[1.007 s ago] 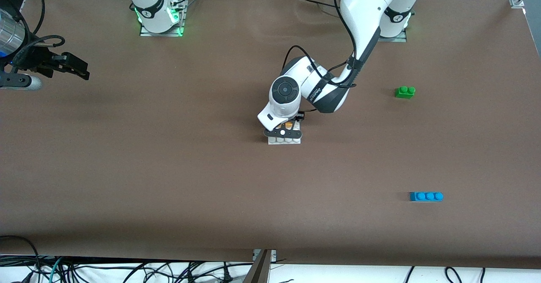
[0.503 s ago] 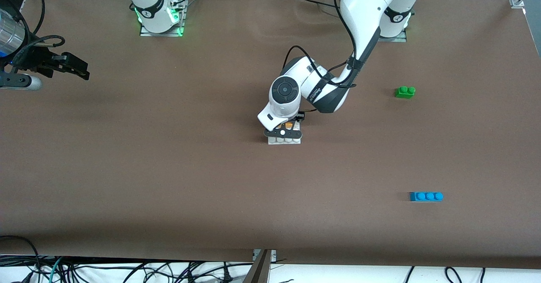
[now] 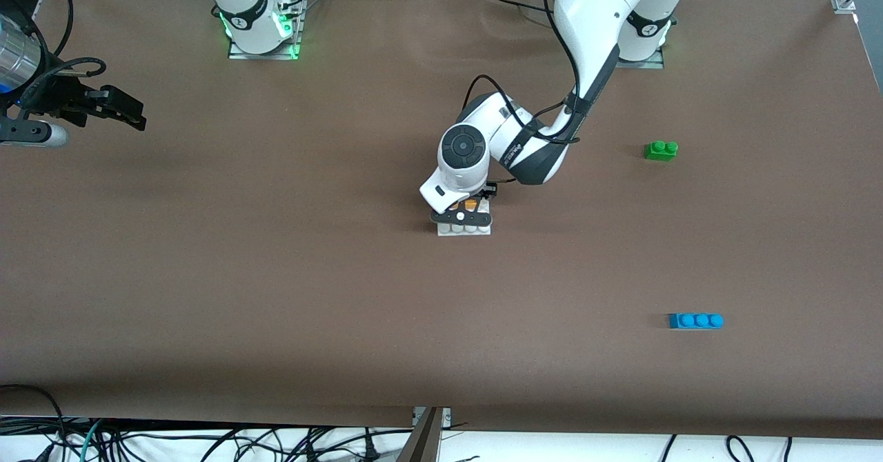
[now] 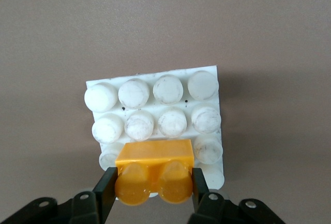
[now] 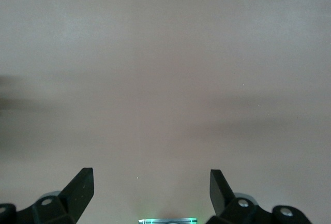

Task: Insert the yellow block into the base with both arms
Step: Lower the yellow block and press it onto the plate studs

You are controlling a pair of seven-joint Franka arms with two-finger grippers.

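Brown mat [image 3: 276, 276], bare around the base [image 3: 463, 229] mid-table. My left gripper [image 4: 153, 185] clamps the yellow block [image 4: 154, 176] over the base's studs. My right gripper [image 5: 151, 185] waits spread wide at the mat's edge.

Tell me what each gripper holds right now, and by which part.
The left gripper holds the yellow block by its two short ends, one of the fingers on each, over the base. The right gripper is open, holding nothing.

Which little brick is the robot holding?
The yellow block, pinched in the left end effector over the base. The green brick and blue brick lie loose on the table.
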